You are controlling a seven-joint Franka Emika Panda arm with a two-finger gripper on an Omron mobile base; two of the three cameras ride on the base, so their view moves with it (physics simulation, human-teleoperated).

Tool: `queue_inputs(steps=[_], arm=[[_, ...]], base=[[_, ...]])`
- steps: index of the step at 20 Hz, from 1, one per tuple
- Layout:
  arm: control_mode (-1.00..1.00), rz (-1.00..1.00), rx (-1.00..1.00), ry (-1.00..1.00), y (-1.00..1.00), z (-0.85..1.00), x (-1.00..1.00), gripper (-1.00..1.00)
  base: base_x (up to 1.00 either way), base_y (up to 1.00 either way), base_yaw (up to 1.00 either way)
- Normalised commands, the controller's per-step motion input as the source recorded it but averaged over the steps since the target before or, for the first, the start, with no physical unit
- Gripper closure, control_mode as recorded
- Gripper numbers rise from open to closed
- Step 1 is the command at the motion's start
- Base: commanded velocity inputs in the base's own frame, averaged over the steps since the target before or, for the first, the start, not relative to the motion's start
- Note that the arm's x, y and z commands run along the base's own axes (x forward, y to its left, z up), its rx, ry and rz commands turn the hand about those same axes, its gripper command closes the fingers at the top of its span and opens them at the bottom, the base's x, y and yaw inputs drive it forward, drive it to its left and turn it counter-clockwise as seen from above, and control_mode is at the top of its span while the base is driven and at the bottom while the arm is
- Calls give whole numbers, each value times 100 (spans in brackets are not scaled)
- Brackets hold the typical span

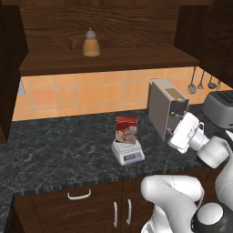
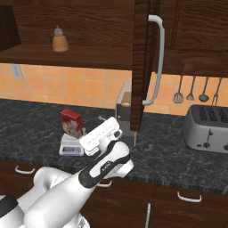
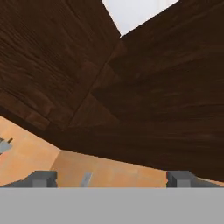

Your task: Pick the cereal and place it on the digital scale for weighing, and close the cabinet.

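Note:
The cereal (image 1: 126, 129) (image 2: 71, 122), a small red box, stands upright on the digital scale (image 1: 129, 156) (image 2: 71, 147) on the dark counter. The cabinet (image 1: 109, 27) above is open, and its right door (image 2: 141, 62) swings out toward me with a long silver handle (image 2: 158, 58). My white hand (image 1: 185, 131) (image 2: 101, 135) hovers above the counter to the right of the scale, clear of the box and tilted upward. In the hand view my gripper (image 3: 112, 179) is open with nothing between its fingertips (image 3: 43, 178), and it faces dark cabinet wood.
An amber bottle (image 1: 91, 43) (image 2: 59, 41) stands on the cabinet shelf. A tall grey coffee machine (image 1: 164, 107) stands just behind my hand. A toaster (image 2: 207, 129) sits to the right, below utensils (image 2: 191, 90) hanging on the tiled wall. Lower cabinets (image 1: 79, 207) run below the counter edge.

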Motion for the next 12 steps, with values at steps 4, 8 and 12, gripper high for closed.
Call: queue_inputs(steps=[4, 8, 12], arm=[[-100, -16, 19, -43, -67, 52, -27, -100], [-100, -19, 19, -9, -81, 59, -35, -100], [-100, -18, 17, -15, -88, 46, -42, -100]], base=[[0, 0, 0], [0, 0, 0], [0, 0, 0]])
